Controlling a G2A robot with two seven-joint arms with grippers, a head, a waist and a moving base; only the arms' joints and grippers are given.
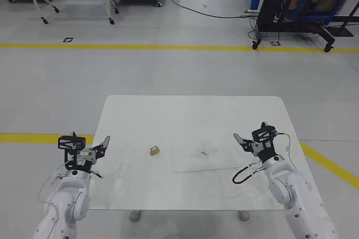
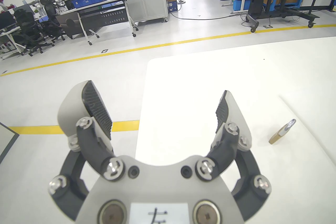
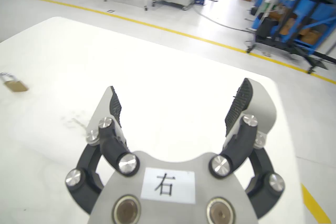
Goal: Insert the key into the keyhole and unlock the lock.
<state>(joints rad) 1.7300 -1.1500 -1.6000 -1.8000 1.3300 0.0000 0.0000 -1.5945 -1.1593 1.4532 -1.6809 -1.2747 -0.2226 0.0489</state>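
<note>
Your left hand (image 2: 156, 101) hovers wide open at the left edge of the bench (image 1: 191, 119), holding nothing. Your right hand (image 3: 178, 96) is just as wide and empty over the bench's right side. The brass lock (image 1: 154, 151) lies on the bench between them, nearer the left hand and touching neither.
</note>
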